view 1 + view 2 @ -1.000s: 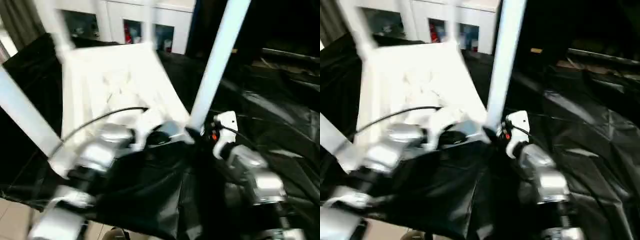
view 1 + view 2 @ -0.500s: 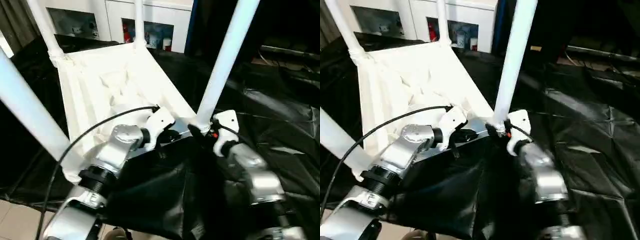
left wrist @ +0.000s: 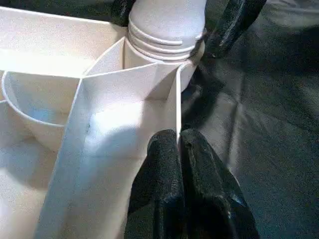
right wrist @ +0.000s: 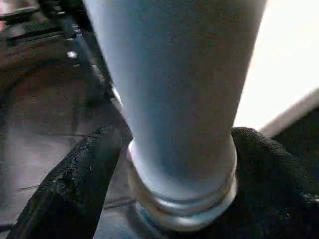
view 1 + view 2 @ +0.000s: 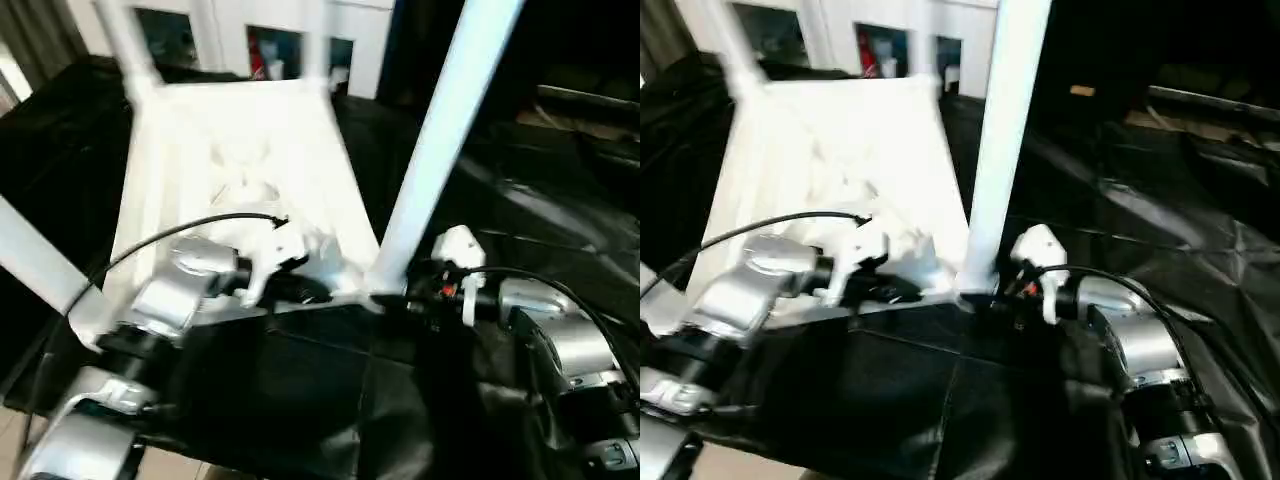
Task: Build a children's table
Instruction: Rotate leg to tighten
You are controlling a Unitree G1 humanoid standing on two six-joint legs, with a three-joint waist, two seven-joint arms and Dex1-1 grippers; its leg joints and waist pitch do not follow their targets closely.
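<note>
Tabletop (image 5: 235,170) lies upside down on the black-draped bench (image 5: 560,230), legs pointing up. Left gripper (image 3: 180,144) pinches its rim with closed fingers. Right gripper (image 4: 174,164) clasps the near leg (image 5: 430,160) at its base, fingers on both sides.

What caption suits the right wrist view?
Right gripper clasps a white leg near its ringed base.

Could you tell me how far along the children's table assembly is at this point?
Done: four legs stand up from the upside-down tabletop on the black-draped table. In hand: the right gripper straddles the near right leg at its socket, while the left gripper pinches the tabletop's rim. Left: probably seating that leg, then turning the table upright.
</note>
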